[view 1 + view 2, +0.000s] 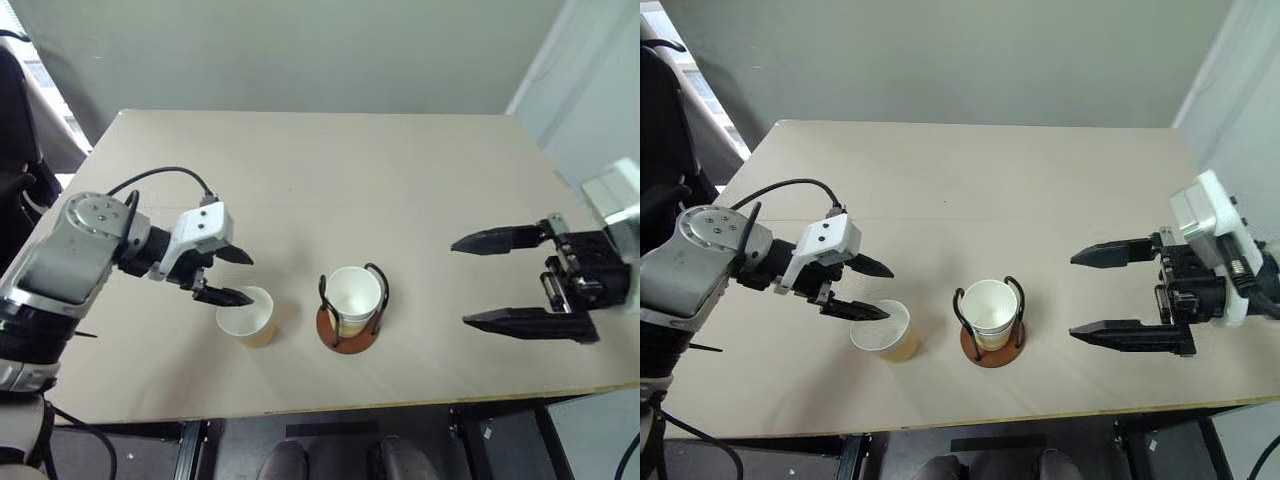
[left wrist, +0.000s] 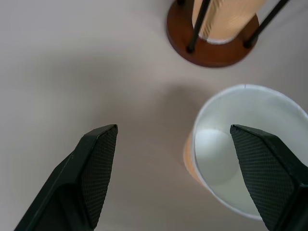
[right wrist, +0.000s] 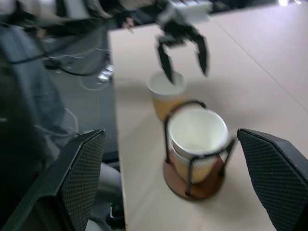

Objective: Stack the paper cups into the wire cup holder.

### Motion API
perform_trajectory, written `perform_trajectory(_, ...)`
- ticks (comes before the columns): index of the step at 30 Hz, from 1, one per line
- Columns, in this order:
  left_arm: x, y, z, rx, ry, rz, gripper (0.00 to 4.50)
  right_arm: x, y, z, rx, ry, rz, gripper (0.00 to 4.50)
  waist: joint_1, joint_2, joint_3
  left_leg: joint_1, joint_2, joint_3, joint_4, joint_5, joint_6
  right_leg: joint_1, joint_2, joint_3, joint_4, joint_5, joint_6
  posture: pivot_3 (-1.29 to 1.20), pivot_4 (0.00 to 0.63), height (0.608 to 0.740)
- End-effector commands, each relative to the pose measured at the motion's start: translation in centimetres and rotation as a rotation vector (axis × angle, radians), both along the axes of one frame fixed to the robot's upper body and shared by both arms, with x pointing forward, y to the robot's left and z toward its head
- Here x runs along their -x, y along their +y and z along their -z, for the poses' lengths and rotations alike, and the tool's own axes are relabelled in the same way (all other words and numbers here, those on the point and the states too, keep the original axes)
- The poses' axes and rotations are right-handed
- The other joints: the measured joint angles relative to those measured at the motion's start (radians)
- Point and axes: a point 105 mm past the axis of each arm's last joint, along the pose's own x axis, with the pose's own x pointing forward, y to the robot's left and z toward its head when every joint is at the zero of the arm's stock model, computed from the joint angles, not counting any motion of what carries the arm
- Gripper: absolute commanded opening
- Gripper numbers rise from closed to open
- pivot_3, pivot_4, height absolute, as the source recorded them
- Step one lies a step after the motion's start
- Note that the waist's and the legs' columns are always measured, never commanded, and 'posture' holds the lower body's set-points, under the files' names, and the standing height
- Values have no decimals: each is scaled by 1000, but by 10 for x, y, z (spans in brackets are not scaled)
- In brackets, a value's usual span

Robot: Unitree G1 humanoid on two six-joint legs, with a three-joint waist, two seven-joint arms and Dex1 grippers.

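One tapered paper cup is standing just left of the wire cup holder, which is cradling stacked cups on the smooth beige desk, while both claws, left and right, are gaping empty.

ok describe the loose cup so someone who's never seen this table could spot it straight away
On the pale table, find the wire cup holder near the front edge. The loose paper cup stands just to its left, upright and on the bare tabletop, with the open left pincer at its rim. The other cup sits inside the wire loops.
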Motion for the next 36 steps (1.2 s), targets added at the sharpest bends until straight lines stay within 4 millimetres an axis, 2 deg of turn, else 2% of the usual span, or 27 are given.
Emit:
perform_trajectory(1, -5, -3, -6, -17, -36, 24, 4021, 4, -3, -11, 5, -77, 35, 4420, 1, 0, 0, 0, 0, 0, 0, 0, 0, 0, 0, 0, 0, 0, 0, 0, 150, 740)
perform_trajectory(4, -5, -8, -2, -26, -20, 49, 4021, 6, -3, -11, 11, -84, 46, 4420, 2, 0, 0, 0, 0, 0, 0, 0, 0, 0, 0, 0, 0, 0, 0, 0, 150, 740)
perform_trajectory(7, -7, -9, 2, -40, -8, 61, 3369, 7, -4, -11, 15, -88, 57, 4449, 3, 0, 0, 0, 0, 0, 0, 0, 1, 0, 0, 0, -1, 0, 1, 0, 150, 740)
perform_trajectory(16, -6, -11, 2, -46, 20, 94, 25, 8, -5, -10, 26, -104, 82, 4449, 3, 0, 0, -1, 0, 0, 0, -1, 1, 0, 0, 0, -1, 1, 1, 0, 150, 740)
perform_trajectory(18, -6, -12, 0, -43, 20, 103, 25, 8, -5, -11, 29, -109, 87, 4449, 3, 0, 0, -1, 0, 0, 0, -1, 1, 0, 0, 0, -1, 1, 2, 0, 150, 740)
perform_trajectory(22, -9, -21, -17, 22, -13, 145, 25, 6, -7, -12, 31, -119, 97, 4449, 6, 0, 0, -1, 0, 0, 1, -1, 1, 0, 0, 0, -1, 1, 2, 0, 150, 740)
perform_trajectory(27, -27, -39, -64, 109, -150, 222, 25, 4, -12, -16, 39, -135, 112, 4449, 14, -1, 0, -3, 0, -1, 3, -1, 2, 1, 0, -1, -3, 3, 5, 0, 150, 740)
perform_trajectory(31, -34, -73, -119, 243, -282, 355, 25, 4, -15, -21, 38, -149, 120, 4449, 19, -1, 0, -8, 0, -2, 4, -1, 4, 0, 0, -2, -10, 6, 11, 0, 150, 740)
perform_trajectory(34, -28, -101, -144, 317, -326, 488, 25, 4, -16, -20, 47, -151, 123, 4449, 21, -1, 0, -13, -1, -2, 6, -2, 7, -1, -2, -2, -13, 8, 14, 0, 150, 740)
perform_trajectory(36, -20, -122, -154, 350, -332, 591, 25, 3, -17, -19, 54, -154, 129, 4449, 23, -1, 0, -15, -2, -1, 7, -3, 9, -1, -3, -1, -14, 10, 18, 0, 150, 740)
